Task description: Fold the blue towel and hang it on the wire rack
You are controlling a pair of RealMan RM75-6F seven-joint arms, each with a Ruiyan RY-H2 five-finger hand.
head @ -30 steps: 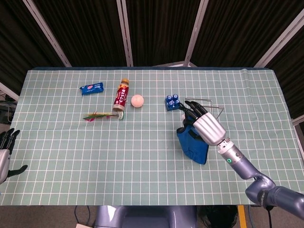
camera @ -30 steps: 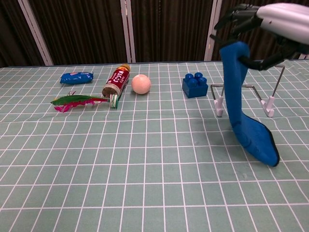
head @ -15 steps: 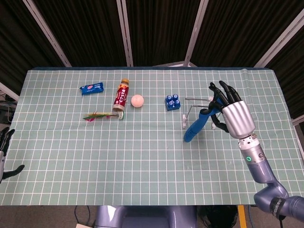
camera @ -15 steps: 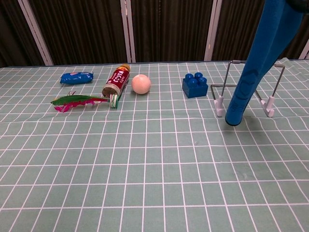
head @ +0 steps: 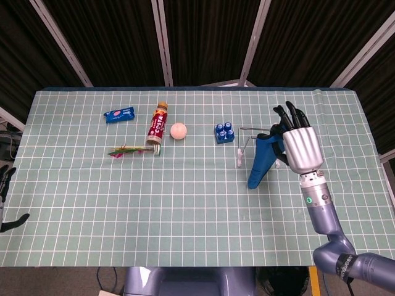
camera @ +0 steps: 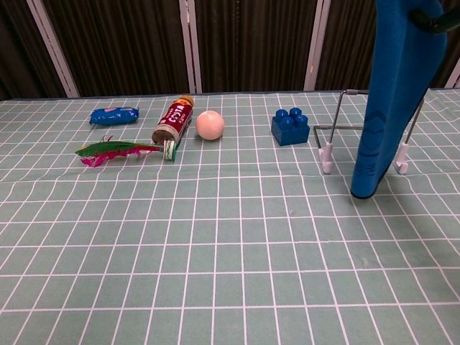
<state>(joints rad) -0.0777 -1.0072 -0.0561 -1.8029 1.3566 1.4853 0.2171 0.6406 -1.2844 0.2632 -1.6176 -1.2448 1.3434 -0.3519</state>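
The folded blue towel [head: 261, 160] hangs down from my right hand [head: 297, 142], which grips its upper end high above the table. In the chest view the towel [camera: 392, 93] drops as a long strip in front of the wire rack [camera: 338, 129], its lower tip a little above the cloth; only a dark bit of the right hand [camera: 435, 18] shows at the top edge. The wire rack [head: 247, 137] stands just left of the hand in the head view, partly hidden by the towel. My left hand [head: 5, 197] is at the far left edge, off the table, fingers apart, holding nothing.
A blue toy block [head: 224, 132] sits just left of the rack. Further left lie a pink ball [head: 178, 130], a red bottle [head: 158, 122] on its side, a blue snack packet [head: 119, 115] and a green-and-pink feather [head: 126, 150]. A checked green cloth [head: 185, 209] covers the table.
My right hand has lifted the towel off the table and carried it right and back, over the rack; the towel now hangs straighter. My left hand has risen slightly at the left edge.
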